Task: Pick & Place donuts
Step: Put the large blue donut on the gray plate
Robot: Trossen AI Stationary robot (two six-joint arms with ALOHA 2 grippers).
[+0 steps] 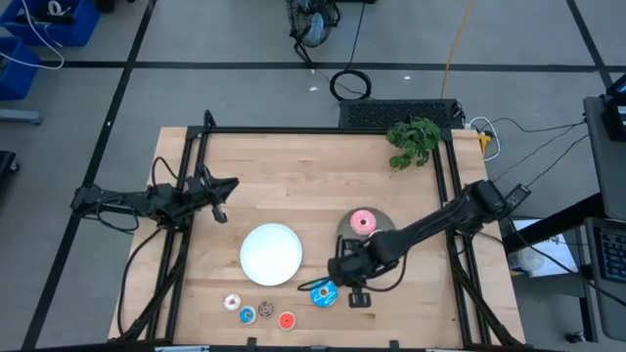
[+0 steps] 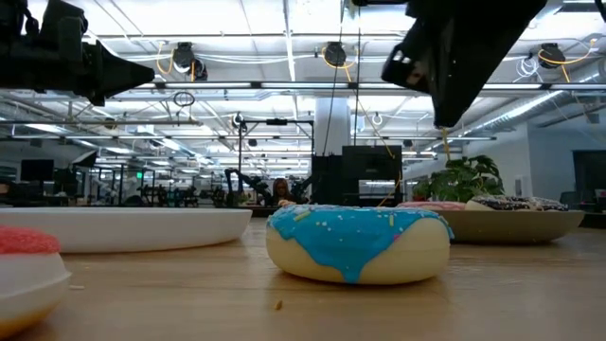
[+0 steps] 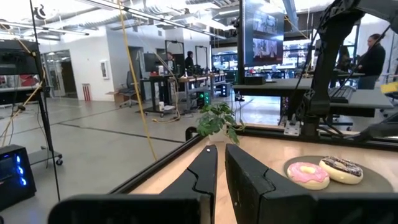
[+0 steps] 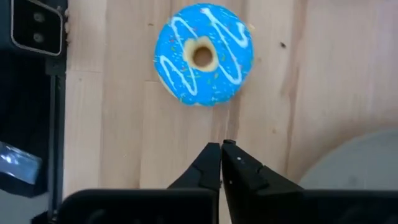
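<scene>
- At the worktop's left edge, the left gripper (image 1: 221,200) waits, raised off the wood, its fingers drawn almost together on nothing.
- Toward the front edge, left of centre, lie three mini donuts: a white-pink one (image 1: 232,303), a blue one (image 1: 247,314) and a brown one (image 1: 265,308), with a red one (image 1: 286,320) just beside them; the white plate (image 1: 271,254) behind them carries nothing.
- Near the front edge, right of centre, the large blue donut (image 4: 203,53) rests flat on the wood, held by nothing.
- Just beside it, toward the grey plate, the right gripper (image 4: 221,163) hangs above the wood with its fingers pressed together, empty.
- On the grey plate (image 3: 379,180), right of centre, sit the pink donut (image 3: 307,173) and the chocolate donut (image 3: 341,168), touching.
- Judged step: two large donuts are placed and the blue one is next. The right gripper would need to part its fingers, move over the ring, and descend so one finger enters the hole or both straddle the rim.
</scene>
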